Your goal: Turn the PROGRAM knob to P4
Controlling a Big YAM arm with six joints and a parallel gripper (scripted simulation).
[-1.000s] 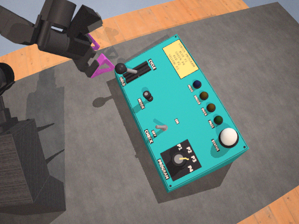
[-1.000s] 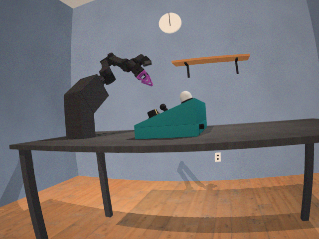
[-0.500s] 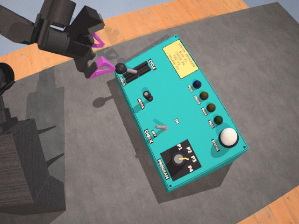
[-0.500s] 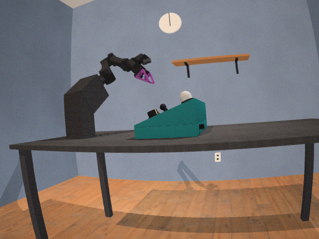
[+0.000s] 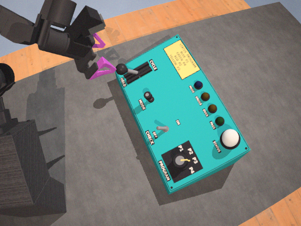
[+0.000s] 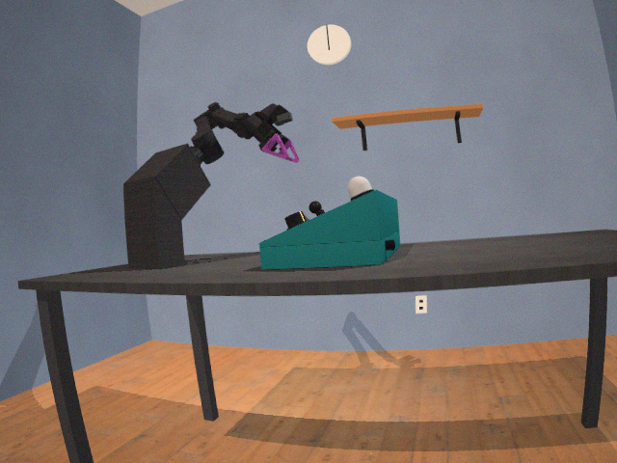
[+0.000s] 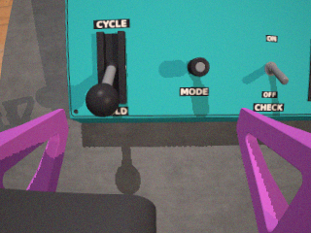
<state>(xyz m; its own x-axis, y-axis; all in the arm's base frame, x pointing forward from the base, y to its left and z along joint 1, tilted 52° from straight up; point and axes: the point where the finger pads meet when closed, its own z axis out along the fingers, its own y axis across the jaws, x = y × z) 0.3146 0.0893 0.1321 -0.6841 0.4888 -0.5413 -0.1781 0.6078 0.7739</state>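
Observation:
The teal console (image 5: 170, 109) (image 6: 338, 239) (image 7: 162, 26) stands on the dark table. Its PROGRAM knob (image 5: 180, 161) (image 6: 295, 219) sits on a black square at the console's near end, with its yellow pointer toward P3. My gripper (image 5: 109, 57) (image 6: 286, 151) (image 7: 152, 117), with purple fingers, is open and empty. It hangs in the air off the console's far low edge, close to the black ball of the CYCLE/HOLD lever (image 5: 120, 68) (image 6: 315, 205) (image 7: 103, 99) and far from the PROGRAM knob. The wrist view does not show the PROGRAM knob.
The console also carries a MODE knob (image 5: 148, 96) (image 7: 198, 68), a CHECK toggle (image 5: 162, 128) (image 7: 278, 73), a row of lamps (image 5: 205, 96), a white STATUS dome (image 5: 230, 137) (image 6: 359, 186) and a yellow label (image 5: 181, 59). The robot base (image 5: 19, 155) (image 6: 154, 219) stands to the left.

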